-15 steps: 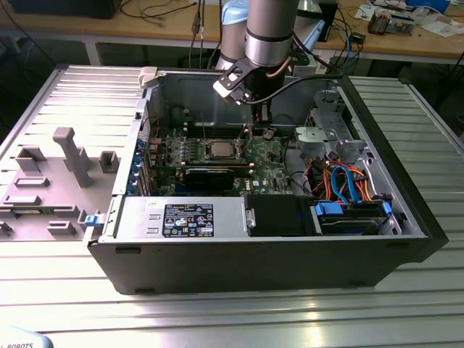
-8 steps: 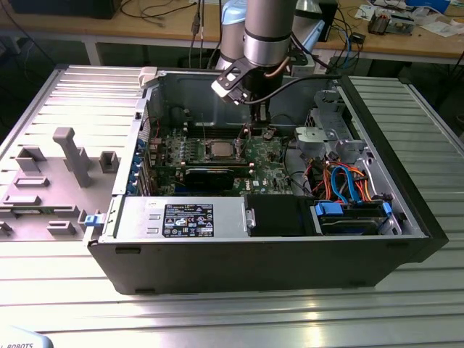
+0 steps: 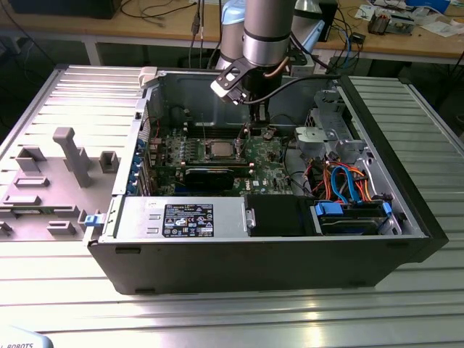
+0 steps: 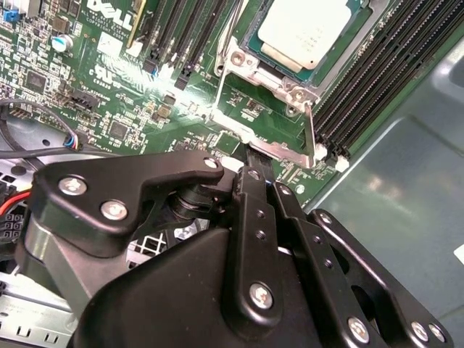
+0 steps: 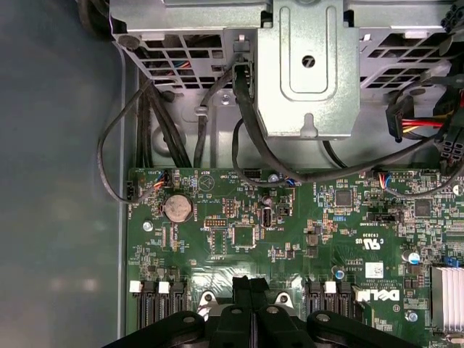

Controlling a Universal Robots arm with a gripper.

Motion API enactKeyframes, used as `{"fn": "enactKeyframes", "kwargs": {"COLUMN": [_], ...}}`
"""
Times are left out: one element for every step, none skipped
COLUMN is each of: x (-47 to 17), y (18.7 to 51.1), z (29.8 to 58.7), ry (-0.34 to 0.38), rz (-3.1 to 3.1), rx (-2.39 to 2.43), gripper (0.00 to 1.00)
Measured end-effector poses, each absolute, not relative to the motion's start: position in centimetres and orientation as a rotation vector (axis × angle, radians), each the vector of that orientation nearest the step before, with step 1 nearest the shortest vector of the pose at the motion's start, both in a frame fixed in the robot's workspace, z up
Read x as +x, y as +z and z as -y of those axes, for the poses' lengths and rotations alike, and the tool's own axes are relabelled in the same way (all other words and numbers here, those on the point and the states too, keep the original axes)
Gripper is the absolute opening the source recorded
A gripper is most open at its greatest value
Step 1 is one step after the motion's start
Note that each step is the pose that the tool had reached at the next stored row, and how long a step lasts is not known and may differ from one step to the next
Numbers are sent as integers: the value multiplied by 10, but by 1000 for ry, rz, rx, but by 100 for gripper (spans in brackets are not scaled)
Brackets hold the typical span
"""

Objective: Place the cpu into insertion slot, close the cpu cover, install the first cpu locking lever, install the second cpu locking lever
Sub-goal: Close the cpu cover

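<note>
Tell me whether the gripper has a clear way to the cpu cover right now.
Probably yes. The gripper hangs just beside the cpu cover, which lies around the cpu; no cable or card stands between them, and the open computer case leaves room above.

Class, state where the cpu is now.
In the second wrist view, the cpu lies in the insertion slot, between rows of black memory slots.

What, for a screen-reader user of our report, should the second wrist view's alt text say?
The black gripper looms in the foreground, its tip at a silver metal bar beside the insertion slot, where the cpu lies framed in metal. Green circuit board and long black memory slots surround the slot.
</note>
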State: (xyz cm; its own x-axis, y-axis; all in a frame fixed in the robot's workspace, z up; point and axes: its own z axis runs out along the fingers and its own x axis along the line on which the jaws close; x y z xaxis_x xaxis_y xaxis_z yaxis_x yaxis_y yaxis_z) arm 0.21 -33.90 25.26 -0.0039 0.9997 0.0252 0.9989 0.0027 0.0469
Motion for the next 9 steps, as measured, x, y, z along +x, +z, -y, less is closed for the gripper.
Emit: {"fn": "enactKeyframes", "kwargs": {"x": [2, 1, 1, 1, 1, 0, 0, 0, 0], "y": [253, 253, 253, 253, 253, 253, 253, 253, 253], "z": [339, 339, 339, 339, 339, 339, 339, 339, 339], "ry": [80, 80, 80, 80, 80, 80, 80, 80, 80], "rz": [-2214, -2214, -2214, -2214, -2214, -2214, -2214, -2214, -2214], "rx": [2206, 2206, 2206, 2206, 2206, 2206, 2206, 2206, 2206], "gripper": [11, 11, 11, 11, 11, 11, 11, 11, 11]}}
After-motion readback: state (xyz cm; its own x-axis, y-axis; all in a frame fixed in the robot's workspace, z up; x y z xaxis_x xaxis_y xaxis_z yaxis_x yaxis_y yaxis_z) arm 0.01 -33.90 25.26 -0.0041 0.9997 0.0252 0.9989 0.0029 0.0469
